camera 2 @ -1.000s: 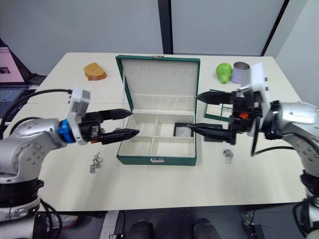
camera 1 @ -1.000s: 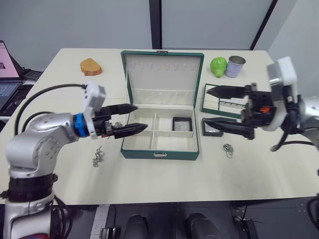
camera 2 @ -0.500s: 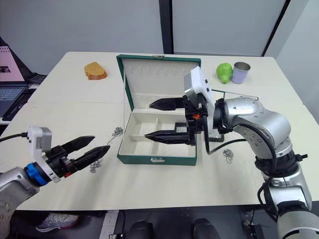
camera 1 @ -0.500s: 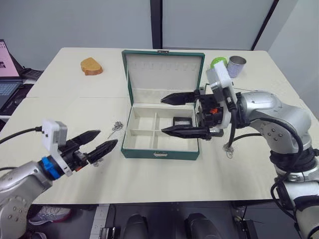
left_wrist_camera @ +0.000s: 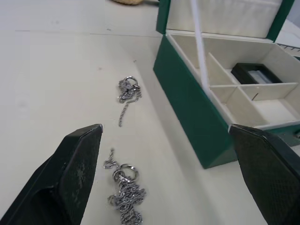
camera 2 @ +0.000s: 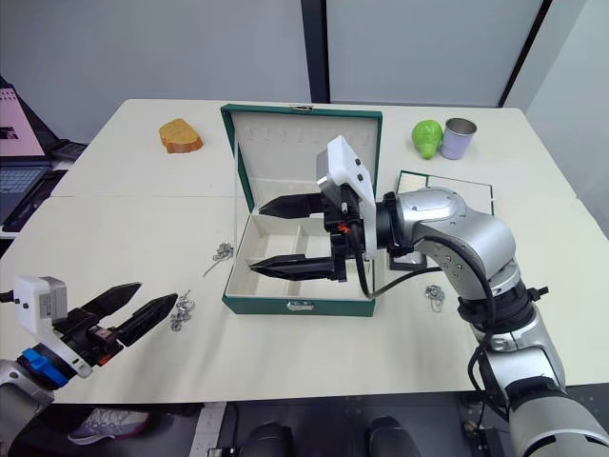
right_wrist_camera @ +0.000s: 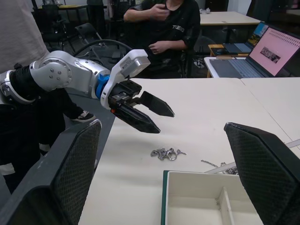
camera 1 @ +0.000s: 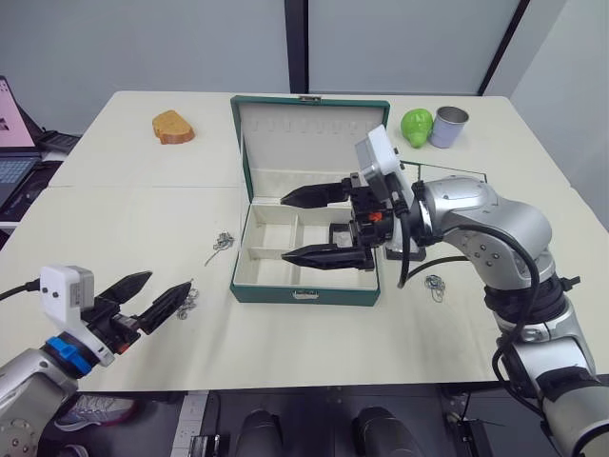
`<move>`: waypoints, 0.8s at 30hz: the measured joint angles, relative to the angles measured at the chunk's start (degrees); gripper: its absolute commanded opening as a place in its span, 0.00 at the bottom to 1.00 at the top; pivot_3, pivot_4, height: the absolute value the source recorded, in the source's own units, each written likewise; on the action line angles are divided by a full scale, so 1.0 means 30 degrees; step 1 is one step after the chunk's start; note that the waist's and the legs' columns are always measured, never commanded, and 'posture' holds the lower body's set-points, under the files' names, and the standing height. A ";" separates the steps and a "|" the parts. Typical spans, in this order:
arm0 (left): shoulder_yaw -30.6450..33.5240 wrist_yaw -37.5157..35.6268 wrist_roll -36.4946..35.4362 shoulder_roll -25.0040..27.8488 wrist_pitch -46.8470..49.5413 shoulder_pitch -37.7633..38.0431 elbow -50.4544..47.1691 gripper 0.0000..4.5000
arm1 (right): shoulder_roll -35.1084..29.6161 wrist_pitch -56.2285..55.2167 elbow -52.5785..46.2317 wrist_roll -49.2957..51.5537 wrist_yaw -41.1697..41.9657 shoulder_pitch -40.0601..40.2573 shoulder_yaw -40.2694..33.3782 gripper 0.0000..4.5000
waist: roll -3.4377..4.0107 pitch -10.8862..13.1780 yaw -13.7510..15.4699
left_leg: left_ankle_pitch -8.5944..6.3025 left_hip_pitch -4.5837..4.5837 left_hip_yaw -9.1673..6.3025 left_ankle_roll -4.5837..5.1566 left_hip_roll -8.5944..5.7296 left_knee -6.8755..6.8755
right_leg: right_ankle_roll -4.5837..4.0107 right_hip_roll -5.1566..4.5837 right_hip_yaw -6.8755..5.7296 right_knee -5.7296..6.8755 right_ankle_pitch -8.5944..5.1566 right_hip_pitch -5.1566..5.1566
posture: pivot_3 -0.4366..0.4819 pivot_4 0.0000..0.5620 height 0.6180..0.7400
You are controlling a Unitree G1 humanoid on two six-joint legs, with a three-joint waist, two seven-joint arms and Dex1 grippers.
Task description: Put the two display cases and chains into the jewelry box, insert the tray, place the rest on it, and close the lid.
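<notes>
The jewelry box [camera 1: 304, 291] stands open at mid-table with its lid [camera 1: 310, 138] upright. One display case [left_wrist_camera: 253, 74] lies in a back compartment; the other is hidden behind my right arm. My right gripper [camera 1: 301, 226] hovers open over the box's compartments, holding nothing. My left gripper [camera 1: 169, 282] is open and empty near the front left edge, just short of a chain [camera 1: 187, 301]. A second chain [camera 1: 222, 242] lies left of the box, a third chain [camera 1: 435, 283] to its right. The tray [camera 2: 447, 177] sits behind my right arm.
A brown bread-like piece [camera 1: 173, 127] lies at the back left. A green fruit [camera 1: 416, 127] and a grey cup [camera 1: 448, 126] stand at the back right. A laptop [camera 1: 11, 114] sits past the table's left edge. People are beyond the table in the right wrist view.
My left gripper has pulled back from the box's left wall to the front left edge. My right gripper has swung from right of the box to over its compartments.
</notes>
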 measured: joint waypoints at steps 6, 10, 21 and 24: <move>-0.0770 0.0165 0.0882 -0.0060 -0.0982 -0.0010 0.0965 1.00 | 0.0788 0.0119 0.0001 -0.0385 -0.0691 -0.0065 0.0329 1.00 | -0.0003 -0.0002 -0.0006 | 0.0003 0.0011 0.0017 -0.0005 -0.0003 -0.0127 | -0.0006 0.0000 0.0010 -0.0005 0.0003 -0.0019 | 0.48 0.27 1.00; -0.1775 -0.0116 0.1692 -0.0043 -0.1502 0.0558 0.1155 1.00 | 0.0776 0.0160 0.0000 -0.0706 -0.0714 -0.0064 0.0391 1.00 | -0.0003 -0.0002 -0.0039 | 0.0005 0.0012 0.0034 -0.0007 -0.0002 -0.0150 | -0.0007 0.0001 0.0024 -0.0009 0.0004 -0.0032 | 0.48 0.27 1.00; -0.2303 -0.1939 0.3503 0.1014 -0.3797 0.1090 0.3400 1.00 | 0.0404 0.0095 -0.0001 -0.1119 -0.0202 -0.0019 0.0732 1.00 | -0.0002 -0.0002 -0.0055 | 0.0005 0.0015 0.0046 -0.0007 -0.0004 -0.0167 | -0.0009 0.0003 0.0030 -0.0021 0.0004 -0.0039 | 0.48 0.27 1.00; -0.2487 -0.2097 0.3634 0.1023 -0.4113 0.1005 0.3785 1.00 | 0.0390 -0.0009 0.0003 -0.1464 -0.0144 -0.0018 0.0743 1.00 | -0.0002 -0.0002 -0.0059 | 0.0005 0.0016 0.0047 -0.0008 -0.0002 -0.0169 | -0.0009 0.0004 0.0031 -0.0020 0.0004 -0.0042 | 0.48 0.27 1.00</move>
